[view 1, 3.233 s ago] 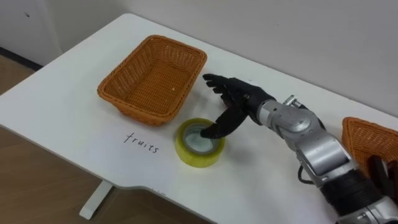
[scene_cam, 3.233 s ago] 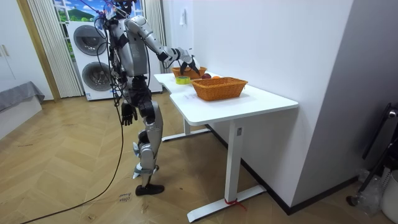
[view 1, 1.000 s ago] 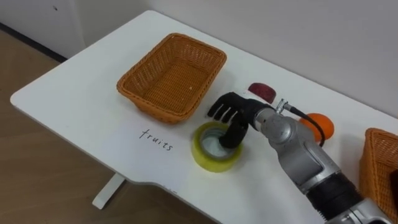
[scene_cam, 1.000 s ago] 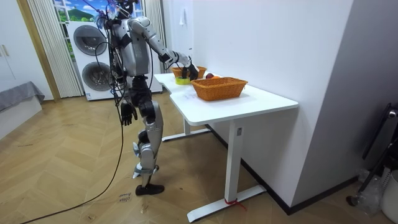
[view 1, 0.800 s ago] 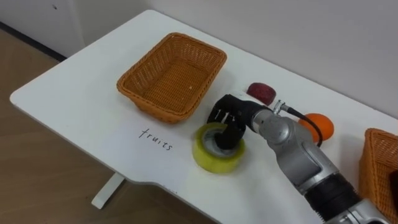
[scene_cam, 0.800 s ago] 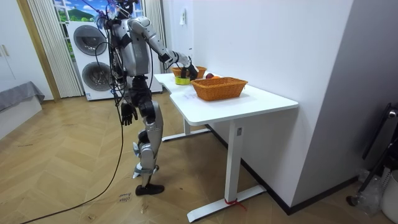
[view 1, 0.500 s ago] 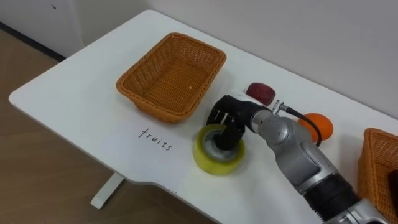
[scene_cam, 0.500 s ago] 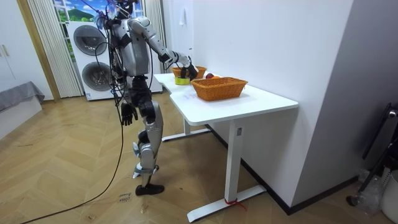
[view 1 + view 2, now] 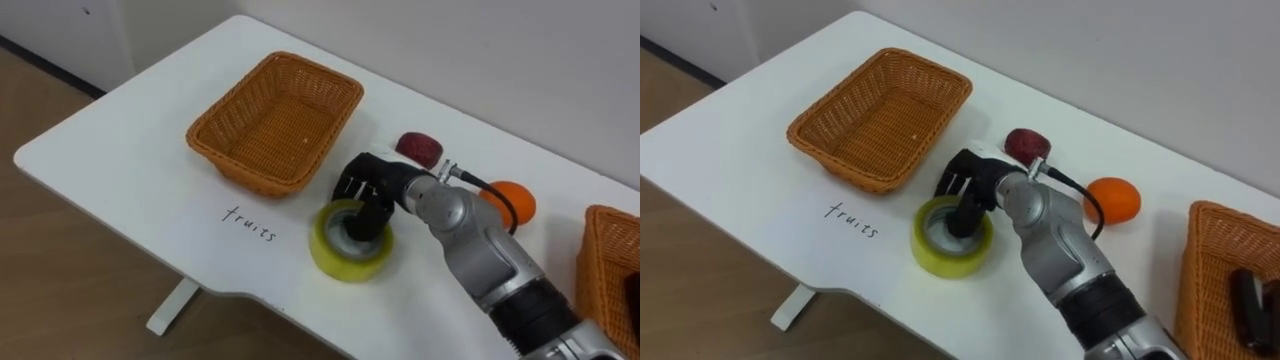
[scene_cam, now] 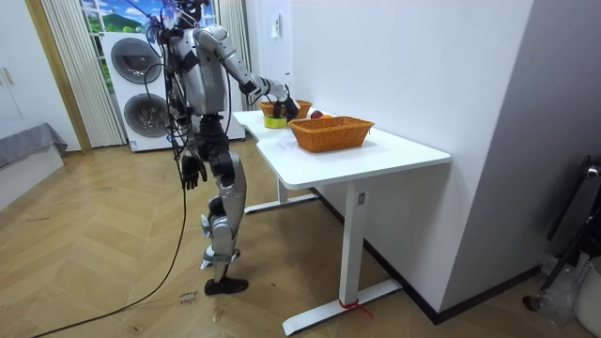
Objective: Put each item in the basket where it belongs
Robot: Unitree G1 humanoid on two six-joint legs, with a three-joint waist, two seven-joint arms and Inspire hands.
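1. Left hand (image 10: 191, 172) hangs at the robot's side.
2. Wicker basket (image 9: 250, 172) sits on the white table (image 9: 120, 170).
3. Yellow tape roll (image 9: 340, 262) lies just beside the basket, with the right hand (image 9: 375, 190) curled over its rim and one digit in the core.
4. Red fruit (image 9: 420, 148) and orange (image 9: 515, 203) lie behind.

Bright even room light; soft shadows beside basket (image 9: 275, 120), tape roll (image 9: 345, 255).

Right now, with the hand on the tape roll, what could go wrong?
The right hand pinches only one side of the yellow tape roll; it may tip or slip when lifted. The red apple and orange sit close behind, so a swing toward the right basket might knock them rolling.
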